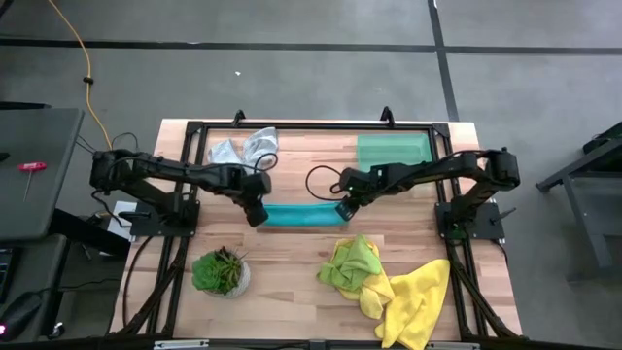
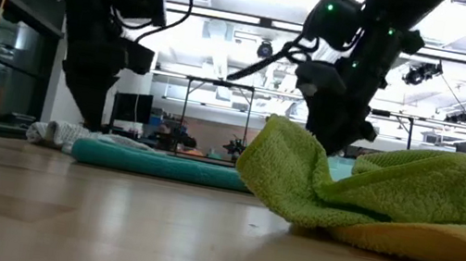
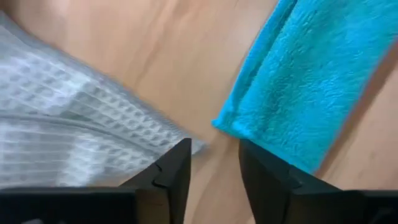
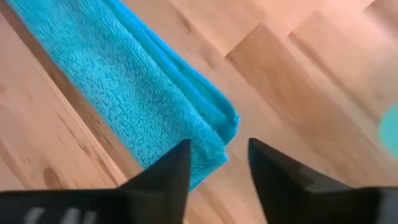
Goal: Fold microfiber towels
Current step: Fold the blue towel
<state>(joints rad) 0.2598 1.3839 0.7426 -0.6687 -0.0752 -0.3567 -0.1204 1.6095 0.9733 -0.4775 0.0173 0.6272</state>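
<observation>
While the teal towel (image 1: 299, 216) lies folded into a long strip mid-table, the left gripper (image 1: 257, 214) hangs at its left end, fingers apart and empty; the right gripper (image 1: 344, 210) hangs at its right end, likewise parted; lime and yellow towels (image 1: 389, 282) sit bunched near-right; a grey-white towel (image 1: 243, 148) lies far-left.

Fuzzy teal towel (image 4: 134, 106) and waffle-weave grey cloth (image 3: 68, 130) lie on smooth, matt wooden table (image 1: 292, 292).

**Two dark robot arms**

Black, jointed left arm (image 1: 165, 173) and right arm (image 1: 437, 173), built of boxy links on black frame mounts. Thin black cables looping beside each wrist. Small green light on one arm. Matte black, flat, tapered fingers (image 3: 171, 180), notched on inner edges.
</observation>
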